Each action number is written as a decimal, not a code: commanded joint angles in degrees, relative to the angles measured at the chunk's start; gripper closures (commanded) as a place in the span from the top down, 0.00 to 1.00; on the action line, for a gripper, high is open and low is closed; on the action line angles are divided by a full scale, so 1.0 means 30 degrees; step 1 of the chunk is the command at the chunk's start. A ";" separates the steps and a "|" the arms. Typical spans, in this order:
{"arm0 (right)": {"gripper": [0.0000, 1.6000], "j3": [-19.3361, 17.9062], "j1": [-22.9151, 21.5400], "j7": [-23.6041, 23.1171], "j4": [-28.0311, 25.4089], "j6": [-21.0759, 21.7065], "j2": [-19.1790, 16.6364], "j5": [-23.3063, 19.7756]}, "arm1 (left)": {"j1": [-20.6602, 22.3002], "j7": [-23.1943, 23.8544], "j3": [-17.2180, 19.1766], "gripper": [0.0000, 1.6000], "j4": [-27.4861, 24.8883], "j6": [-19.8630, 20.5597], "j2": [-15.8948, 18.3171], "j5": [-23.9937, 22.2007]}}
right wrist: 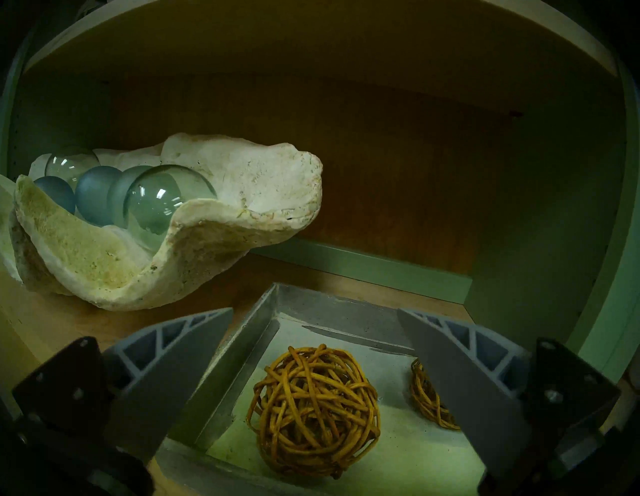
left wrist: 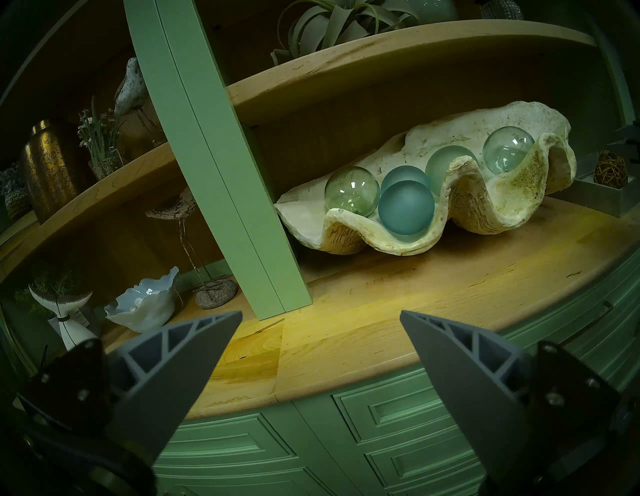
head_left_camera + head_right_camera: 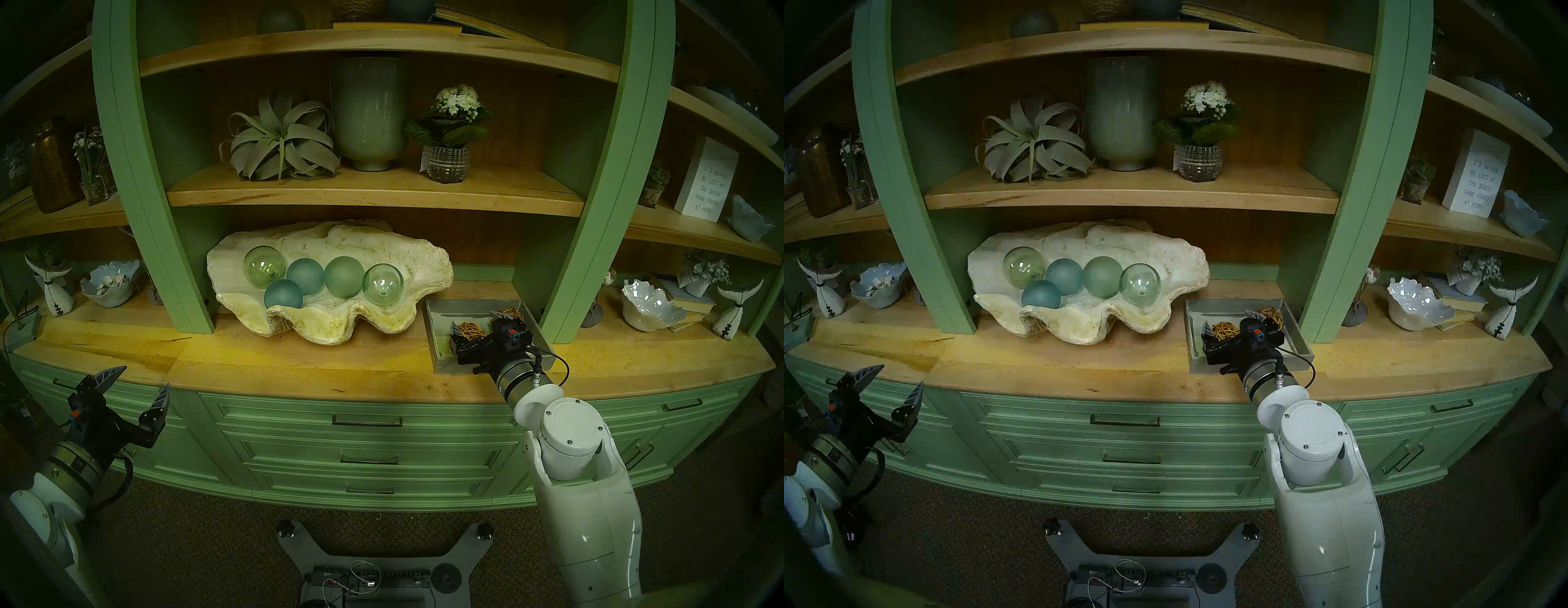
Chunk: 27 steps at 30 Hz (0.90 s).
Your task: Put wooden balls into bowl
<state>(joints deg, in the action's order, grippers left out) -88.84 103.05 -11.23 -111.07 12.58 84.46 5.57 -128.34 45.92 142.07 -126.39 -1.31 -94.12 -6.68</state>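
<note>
Two brown woven wooden balls lie in a square grey tray. The nearer wooden ball sits between the spread fingers of my right gripper, which is open and lowered over it without gripping. The other wooden ball is partly hidden behind my right finger. From the head view, my right gripper reaches into the tray, to the right of the cream clam-shell bowl. My left gripper hangs open and empty, low at the left in front of the drawers.
Several green and blue glass balls fill the left and middle of the bowl. A green cabinet post rises right beside the tray. A wooden shelf with plants and a vase hangs low over the bowl. Small white bowls and figurines stand in the side bays.
</note>
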 commanded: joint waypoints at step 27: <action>1.00 0.0612 -0.5842 0.1018 0.4758 0.2200 0.1875 0.1126 | 0.0103 0.0043 0.0014 1.00 -0.0534 -0.0108 0.0056 -0.0099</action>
<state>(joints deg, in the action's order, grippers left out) -86.56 91.42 -9.09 -96.81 17.32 87.71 8.98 -128.27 45.95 142.07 -126.44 -1.33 -94.09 -6.66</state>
